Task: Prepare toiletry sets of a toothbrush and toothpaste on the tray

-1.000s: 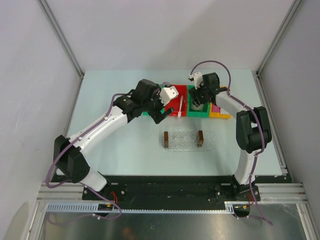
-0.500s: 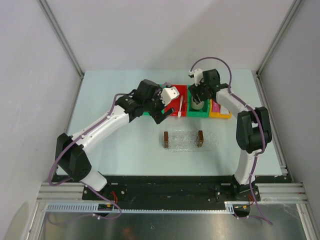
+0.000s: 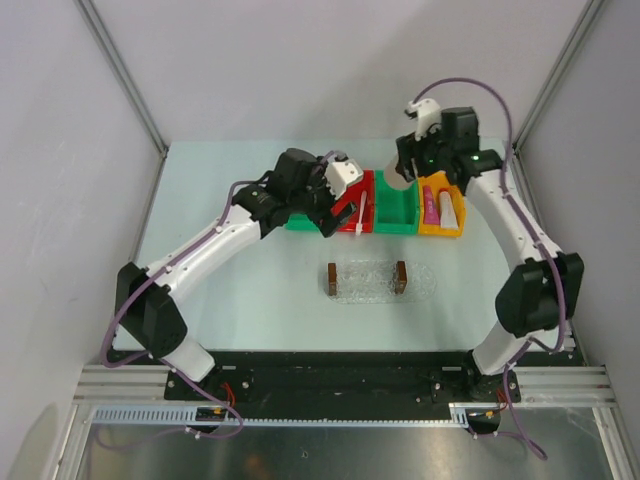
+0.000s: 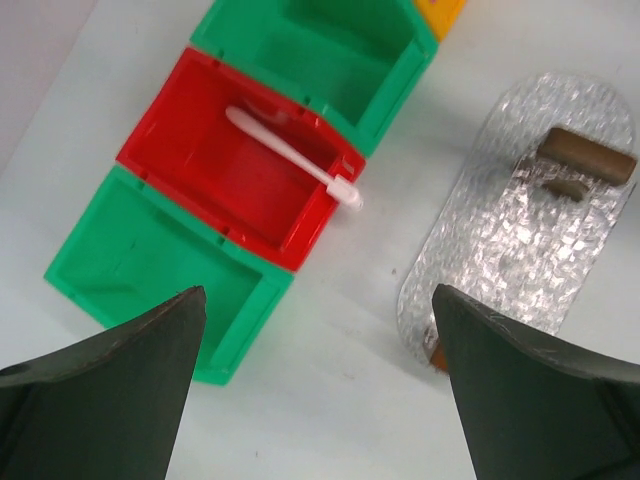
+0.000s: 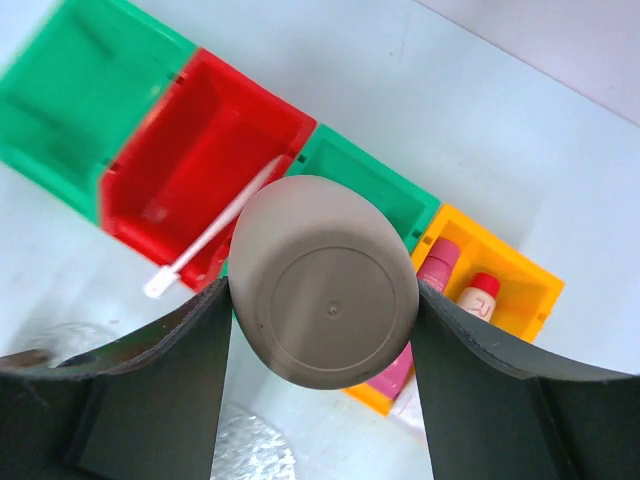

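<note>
One slim white plastic toothbrush (image 4: 290, 155) lies slanted in the single red plastic bin (image 4: 215, 165). Its near end rests on the bin's near rim and pokes out beyond it towards the tray.

Four open plastic bins stand touching in one row at the far side of the pale table (image 3: 220, 290). From left to right they are a green bin (image 4: 130, 270), the red one, a second green bin (image 4: 330, 60) and one yellow bin (image 5: 525, 275).

The yellow bin holds two tubes side by side. One is a flat magenta-pink toothpaste tube (image 5: 435, 265). Just to its right is a pale tube with a red cap (image 5: 480, 295).

One clear, bumpy-textured oblong tray (image 3: 365, 282) sits near the middle of the table, nearer than the bins and apart from them. It has two brown block handles, the left handle (image 3: 331, 278) and the right handle (image 3: 401, 276). No toothbrush or tube lies on it.

The left gripper (image 4: 318, 300) hangs above the table with its jaws spread as wide as they go, holding nothing. It is over the near edge of the left green and red bins, and the toothbrush is visible between its two dark fingers (image 4: 120, 390).

The right gripper (image 5: 322, 310) is clamped on one beige round cup (image 5: 330, 270), one finger on each side of the cup's wall. The wrist view shows the cup's flat round base. The cup is raised above the row, over the right green bin and the yellow bin, and touches neither.
</note>
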{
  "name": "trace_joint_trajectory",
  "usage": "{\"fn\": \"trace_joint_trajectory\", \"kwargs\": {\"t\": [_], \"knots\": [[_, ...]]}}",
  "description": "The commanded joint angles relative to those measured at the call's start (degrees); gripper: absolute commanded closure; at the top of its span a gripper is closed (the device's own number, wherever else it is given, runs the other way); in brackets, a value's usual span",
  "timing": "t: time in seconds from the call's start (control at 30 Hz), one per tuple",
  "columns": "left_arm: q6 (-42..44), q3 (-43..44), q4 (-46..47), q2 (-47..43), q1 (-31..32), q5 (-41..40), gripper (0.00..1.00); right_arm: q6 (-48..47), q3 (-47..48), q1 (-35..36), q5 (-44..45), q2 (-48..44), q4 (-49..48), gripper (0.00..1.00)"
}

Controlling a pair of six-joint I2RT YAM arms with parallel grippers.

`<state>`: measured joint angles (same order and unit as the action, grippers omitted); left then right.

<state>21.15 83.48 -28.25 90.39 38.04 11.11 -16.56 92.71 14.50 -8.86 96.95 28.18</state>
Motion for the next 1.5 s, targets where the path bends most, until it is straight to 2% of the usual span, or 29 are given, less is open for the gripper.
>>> {"fn": "trace_joint_trajectory", "kwargs": {"t": [0.0,0.03,0.17,0.3,0.33,0.4,0.5,0.53,0.63,1.07,1.27,1.37,1.47], "knots": [[-3.6,-1.1,8.9,-3.3,-0.5,5.7,0.01,8.0,4.6,-6.9,-18.7,-5.3,5.5,1.0],[-3.8,-2.0,12.1,-4.1,-0.5,6.0,0.02,8.6,5.0,-7.8,-25.4,-5.5,7.0,1.0],[-5.0,-6.8,20.1,-9.8,-1.0,8.0,0.02,10.7,4.3,-10.5,-38.7,-6.8,9.6,1.0],[-7.7,-13.3,26.9,-13.7,-1.2,8.2,0.03,15.8,1.7,-13.6,-53.6,-7.6,7.6,1.0],[-8.3,-14.3,29.6,-14.2,-1.3,8.5,0.03,16.3,1.1,-13.9,-59.0,-7.7,6.1,1.0],[-10.0,-16.5,31.5,-15.0,-1.3,8.9,0.03,22.5,-1.9,-14.0,-63.6,-8.1,2.8,1.0],[-11.2,-17.6,33.2,-15.6,-1.3,9.6,0.03,30.5,-7.2,-14.1,-69.5,-9.4,-8.4,1.0],[-11.5,-17.8,33.9,-15.6,-1.3,10.1,0.03,35.8,-8.3,-14.1,-71.6,-9.6,-14.4,1.0],[-12.1,-17.9,34.8,-15.6,-1.3,10.9,0.03,43.4,-11.2,-13.5,-73.9,-10.2,-23.0,1.0],[-16.4,-16.2,36.7,-13.2,-1.2,16.2,0.05,48.6,-11.5,-10.4,-74.7,-11.0,-26.9,1.0],[-17.7,-15.0,37.7,-11.7,-1.2,17.0,0.15,49.7,-11.8,-9.2,-75.3,-11.1,-27.7,1.0],[-18.9,-14.7,38.1,-11.1,-1.2,18.2,0.26,49.7,-11.9,-8.9,-75.3,-11.1,-27.7,1.0],[-20.0,-14.2,38.4,-10.7,-1.3,19.6,0.31,49.5,-12.3,-8.5,-75.3,-10.9,-27.7,1.0]]}}
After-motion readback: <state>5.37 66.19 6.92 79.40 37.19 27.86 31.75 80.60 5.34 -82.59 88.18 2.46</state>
